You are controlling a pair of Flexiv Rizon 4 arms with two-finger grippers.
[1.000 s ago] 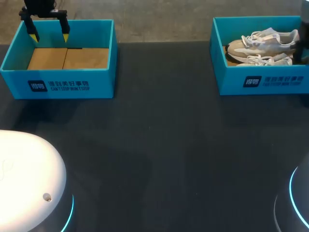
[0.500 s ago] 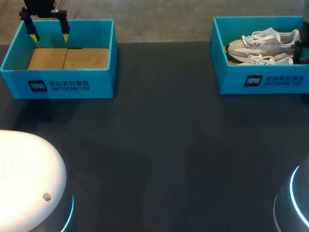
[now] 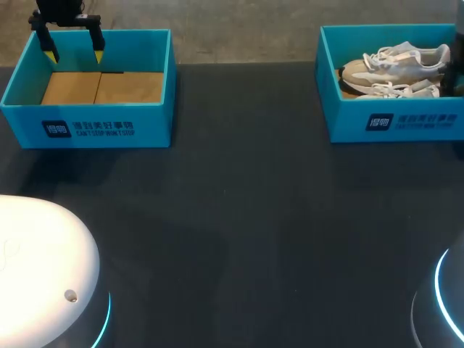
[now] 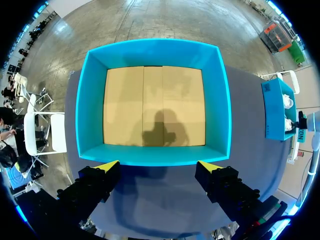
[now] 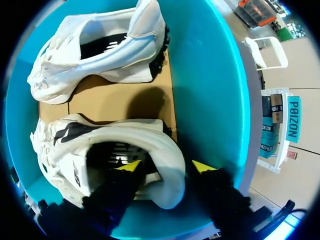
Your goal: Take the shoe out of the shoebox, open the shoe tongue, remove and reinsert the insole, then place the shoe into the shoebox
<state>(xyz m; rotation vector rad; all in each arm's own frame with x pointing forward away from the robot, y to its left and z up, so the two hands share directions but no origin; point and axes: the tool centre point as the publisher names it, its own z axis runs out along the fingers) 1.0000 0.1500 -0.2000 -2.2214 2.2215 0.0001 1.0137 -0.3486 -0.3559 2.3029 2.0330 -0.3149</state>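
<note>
Two shoeboxes (image 3: 87, 129) (image 3: 348, 119), two shoes (image 5: 125, 50) (image 5: 167, 145).

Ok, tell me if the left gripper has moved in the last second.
No. The left gripper stays above the far wall of the empty shoebox, its yellow tips unchanged against that wall.

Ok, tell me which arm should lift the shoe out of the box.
Right. The right gripper sits down in the shoebox, at the heel of the nearer shoe. The left gripper hangs above the other, empty box across the table, far from the shoe.
</note>
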